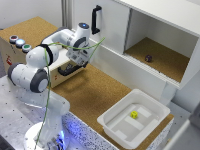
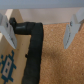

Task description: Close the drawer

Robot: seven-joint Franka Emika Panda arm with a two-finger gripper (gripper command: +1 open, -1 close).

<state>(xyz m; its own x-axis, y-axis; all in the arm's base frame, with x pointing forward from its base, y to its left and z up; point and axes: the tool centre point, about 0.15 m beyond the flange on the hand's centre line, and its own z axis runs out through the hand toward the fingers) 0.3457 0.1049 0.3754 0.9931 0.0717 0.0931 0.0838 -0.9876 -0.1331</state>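
Item, foreground: white robot base and arm (image 1: 37,75) rising from a pale speckled plinth at the exterior view's lower left, with a thin green cable (image 1: 47,95) trailing down along it.

Item: gripper (image 1: 80,59), reached across to the low wooden box (image 1: 12,52); in the wrist view its two pale fingers (image 2: 8,28) stand well apart, one to each side of the black handle (image 2: 34,47), clamped on nothing.

Item: drawer (image 2: 11,62), light plywood, with a blue printed mark on its face, belonging to the box at the exterior view's left; mostly hidden behind the arm there, so how far out it stands cannot be told for certain.

Item: three round buttons (image 1: 20,43) on the box top, red, blue and green.

Surface: brown cork-textured worktop (image 1: 95,92), running from box to cabinet.

Item: white plastic tub (image 1: 134,119) at the exterior view's lower right, holding a small yellow object (image 1: 134,114).

Room: tall white cabinet with a black vertical door handle (image 1: 95,19); beside it an open cork-floored compartment (image 1: 160,55) holding a small dark ball (image 1: 148,58).
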